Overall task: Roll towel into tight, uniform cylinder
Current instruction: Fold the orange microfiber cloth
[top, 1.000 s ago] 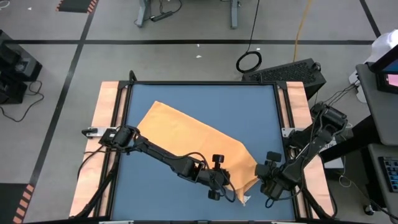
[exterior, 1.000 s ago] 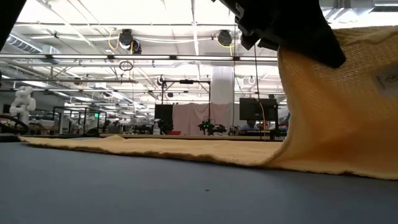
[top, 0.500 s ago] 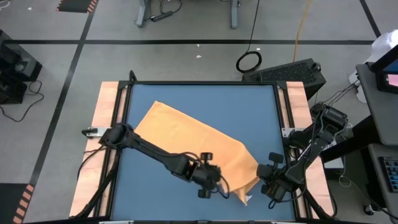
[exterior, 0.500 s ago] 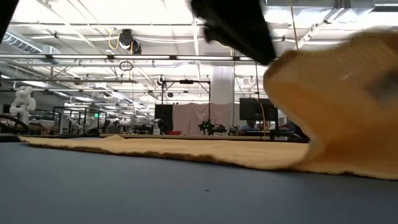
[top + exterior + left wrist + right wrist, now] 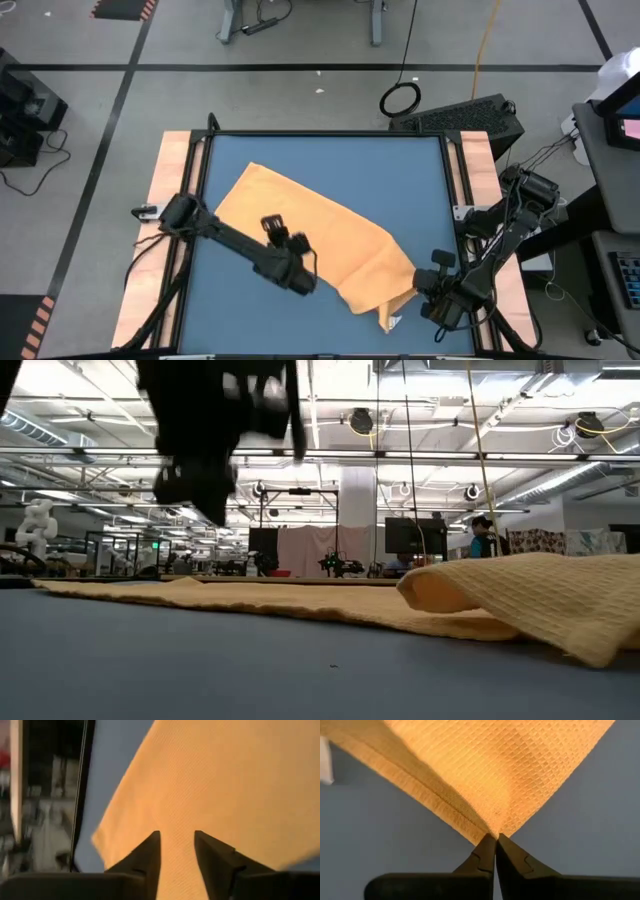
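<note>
Room: workshop floor with dark tape lines around the blue table [image 5: 320,160]; a keyboard [image 5: 465,117] lies beyond its right side.
Towel: the towel [image 5: 300,225] lies slantwise on the table, running from 10 o'clock toward 5 o'clock, mostly flat, with its 5 o'clock end humped into a loose fold.
Right gripper: the right gripper [image 5: 432,297] sits at the table's 5 o'clock corner, its fingers pinched together on the towel's corner there.
Left gripper: the left gripper [image 5: 283,234] hangs above the towel's middle, fingers a narrow gap apart, holding nothing.
Risk: only one corner is held, so I judge that a pull could drag the whole cloth sideways or start a slanted, cone-shaped roll; the loose hump may also flop flat.
Writing: a small white tag [image 5: 396,321] shows at the towel's 5 o'clock tip, but nothing on it is legible; no brand is readable anywhere.
</note>
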